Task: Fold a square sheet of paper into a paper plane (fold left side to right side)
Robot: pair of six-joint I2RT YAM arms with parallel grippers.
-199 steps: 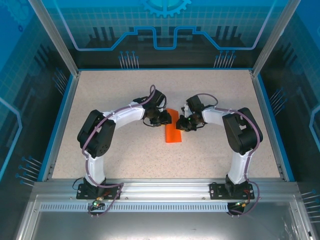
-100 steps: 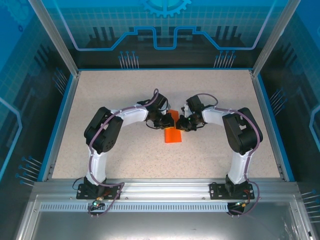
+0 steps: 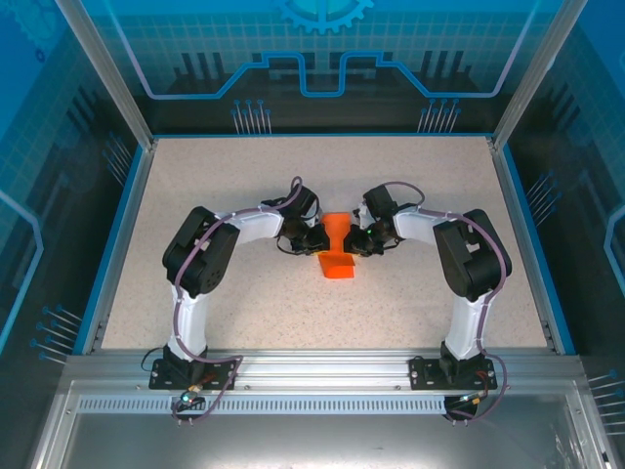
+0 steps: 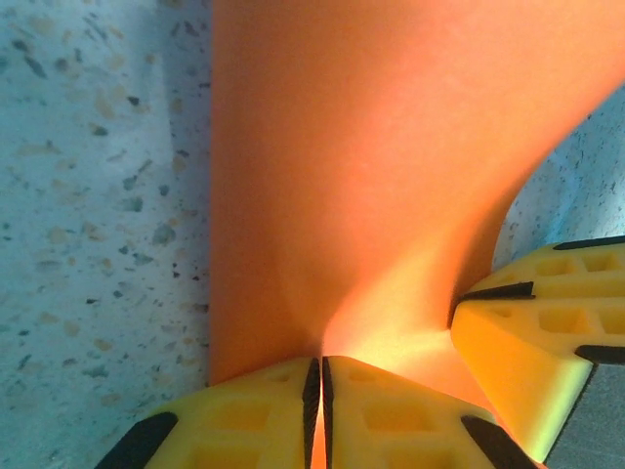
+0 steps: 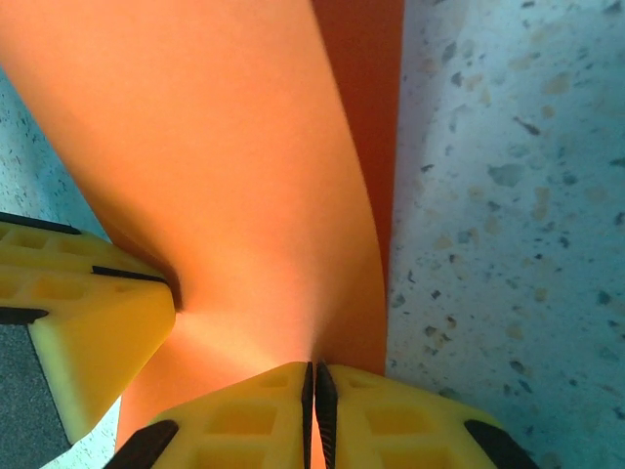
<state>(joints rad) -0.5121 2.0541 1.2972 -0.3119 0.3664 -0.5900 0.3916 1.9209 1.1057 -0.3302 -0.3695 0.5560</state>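
We find the orange paper (image 3: 337, 256) near the middle of the speckled worktop (image 3: 244, 313), lying as a strip that runs from far to near, with a tool on each side of it. From above, the left tool (image 3: 314, 238) sits at the strip's left edge and the right tool (image 3: 359, 238) at its right edge. They face each other across the far half of the strip, close together. There the paper looks narrowed, as if drawn in between them, while its near end spreads wider and curls up off the worktop, clear of both tools.

In the left wrist view, the left tool's yellow fingers (image 4: 254, 420) are pressed together with only a thin dark slit between them. The paper's edge runs straight into that slit, so we read this tool as closed on the paper. The sheet fans away from the pinch in a smooth curve, lifted off the surface rather than flat. A finger of the right tool (image 4: 527, 332) touches the paper at the right of this view.

In the right wrist view, the right tool's fingers (image 5: 381, 420) are likewise nearly shut, with the paper's edge caught in the narrow gap. A finger of the left tool (image 5: 88, 322) meets the paper at the left. A darker orange layer shows behind the bowed sheet, beside bare worktop.
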